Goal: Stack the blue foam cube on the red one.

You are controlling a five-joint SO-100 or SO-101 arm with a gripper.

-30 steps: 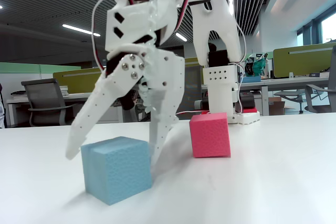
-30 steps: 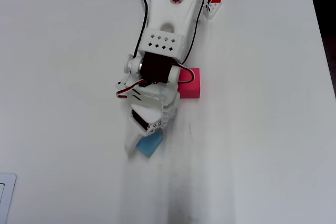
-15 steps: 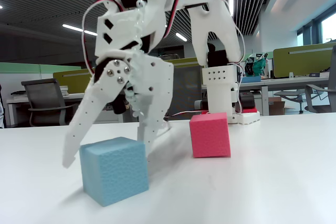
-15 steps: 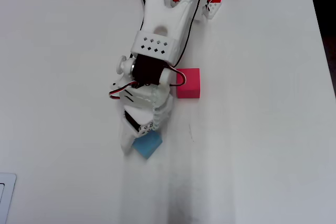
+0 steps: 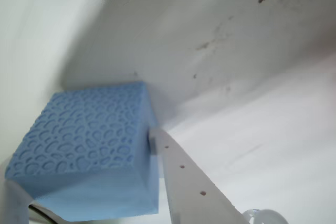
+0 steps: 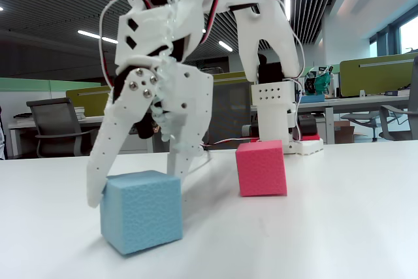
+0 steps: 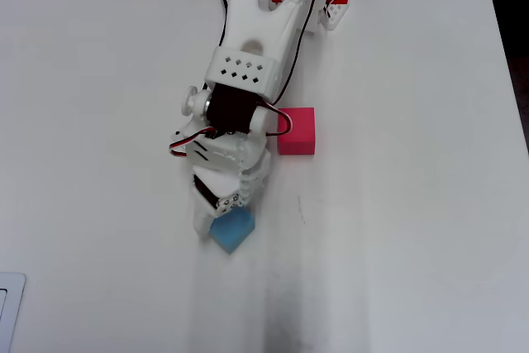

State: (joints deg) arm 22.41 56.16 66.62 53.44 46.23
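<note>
The tool (image 6: 137, 186) straddles the blue foam cube (image 6: 142, 218) at lower left, fingers closing on it; the red one (image 6: 261, 168) sits mid-frame.

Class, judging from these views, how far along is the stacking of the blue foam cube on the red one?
Done: the tool straddles the blue foam cube, one finger on each side. In hand: closing for a grasp; the cube sits on the table, and a firm grip cannot be confirmed. Left: lifting it, carrying it to the red cube, which stands apart with nothing on it, and releasing.
</note>
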